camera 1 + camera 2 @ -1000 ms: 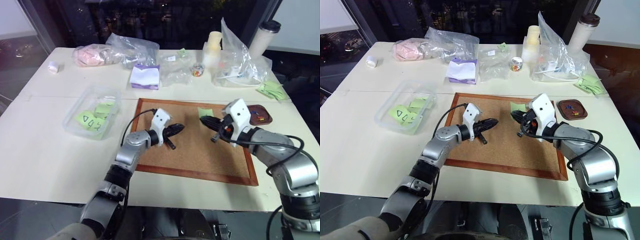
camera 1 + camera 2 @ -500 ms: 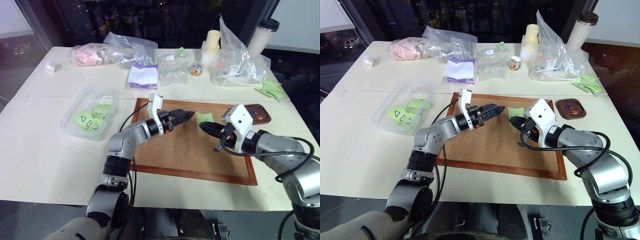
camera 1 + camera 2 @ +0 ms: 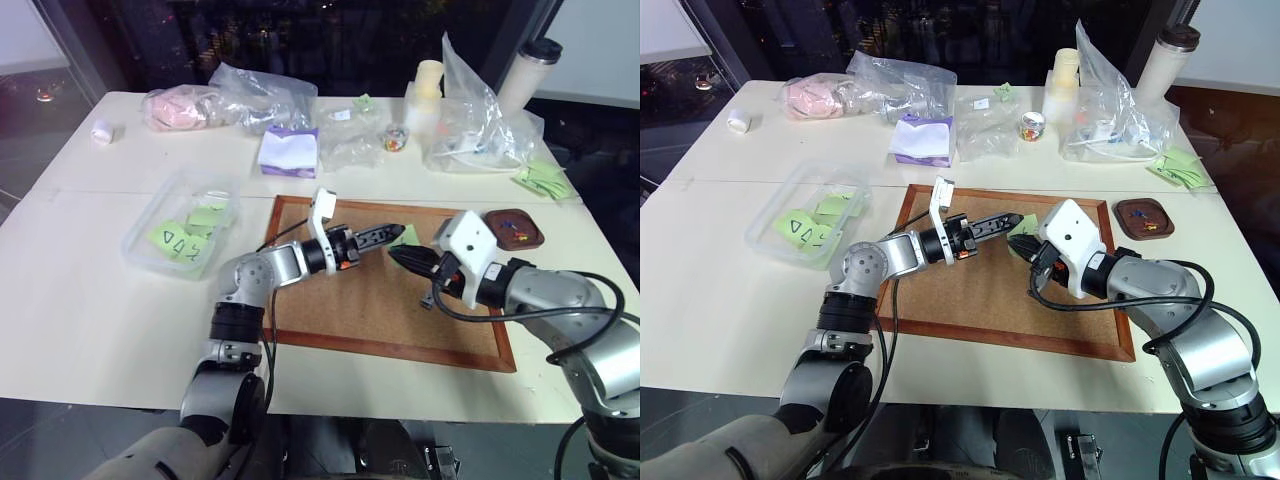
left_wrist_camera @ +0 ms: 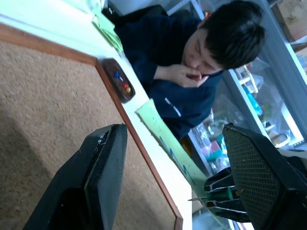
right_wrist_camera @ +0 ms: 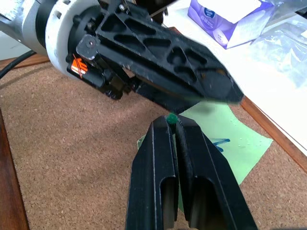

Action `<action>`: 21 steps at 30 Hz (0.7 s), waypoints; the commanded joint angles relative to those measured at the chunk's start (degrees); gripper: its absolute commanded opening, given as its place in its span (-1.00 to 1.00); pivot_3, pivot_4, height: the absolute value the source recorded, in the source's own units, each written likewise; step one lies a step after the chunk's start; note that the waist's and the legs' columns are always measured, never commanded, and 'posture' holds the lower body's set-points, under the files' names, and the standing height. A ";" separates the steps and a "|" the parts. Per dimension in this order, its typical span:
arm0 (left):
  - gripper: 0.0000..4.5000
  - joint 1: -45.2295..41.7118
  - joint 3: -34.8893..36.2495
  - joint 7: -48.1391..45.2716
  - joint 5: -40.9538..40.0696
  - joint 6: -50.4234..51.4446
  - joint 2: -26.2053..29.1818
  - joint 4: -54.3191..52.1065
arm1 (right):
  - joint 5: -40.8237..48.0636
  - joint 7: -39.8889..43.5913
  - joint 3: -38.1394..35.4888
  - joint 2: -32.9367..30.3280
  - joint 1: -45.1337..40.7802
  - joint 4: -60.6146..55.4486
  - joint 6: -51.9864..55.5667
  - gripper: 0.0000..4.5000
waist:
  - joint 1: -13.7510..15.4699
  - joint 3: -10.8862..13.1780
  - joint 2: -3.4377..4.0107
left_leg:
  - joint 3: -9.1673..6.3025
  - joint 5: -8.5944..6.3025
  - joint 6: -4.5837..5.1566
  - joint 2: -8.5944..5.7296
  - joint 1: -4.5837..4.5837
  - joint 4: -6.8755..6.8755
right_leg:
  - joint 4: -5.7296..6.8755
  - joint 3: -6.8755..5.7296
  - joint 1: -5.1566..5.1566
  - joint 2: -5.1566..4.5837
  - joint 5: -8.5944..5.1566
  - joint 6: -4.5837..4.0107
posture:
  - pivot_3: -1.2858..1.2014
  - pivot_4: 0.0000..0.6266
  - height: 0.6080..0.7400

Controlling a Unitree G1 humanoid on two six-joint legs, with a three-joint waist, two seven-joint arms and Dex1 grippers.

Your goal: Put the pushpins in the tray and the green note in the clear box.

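The green note point(image 5: 229, 143) lies on the corkboard's far side, partly hidden by both grippers. My left gripper point(image 3: 392, 233) is open and reaches level from the left, with its fingertips at the note. In the left wrist view the note point(image 4: 156, 125) shows edge-on between the fingers point(image 4: 106, 172). My right gripper point(image 5: 173, 125) is shut on a green-headed pushpin point(image 5: 171, 118), just in front of the note. The dark reddish tray point(image 3: 528, 238) sits off the board's right corner with coloured pushpins point(image 4: 122, 82) in it. The clear box point(image 3: 150, 258), at the left, holds green notes.
The wooden-framed corkboard point(image 3: 340, 320) lies under both grippers. Crinkled plastic bags point(image 3: 265, 95), a purple tissue pack point(image 3: 290, 152), a small jar point(image 3: 396, 138), stacked cups point(image 3: 428, 80) and a tumbler point(image 3: 530, 70) line the far edge. Loose green notes point(image 3: 545, 180) lie at the right. A person point(image 4: 192, 62) sits beyond the table.
My left gripper has opened, rolled and swung up and right to the green note. The right gripper has drawn back slightly and stays shut.
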 commanded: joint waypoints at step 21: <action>-0.99 1.57 -5.83 -3.65 5.63 -9.63 2.84 -1.22 | 5.50 -7.02 -12.44 3.88 -5.83 -0.17 4.81 -1.00 | 0.04 0.01 -0.02 | 0.00 0.01 -0.01 0.01 0.00 -0.01 | 0.01 0.00 0.00 0.00 0.00 -0.01 | 0.03 -0.52 1.00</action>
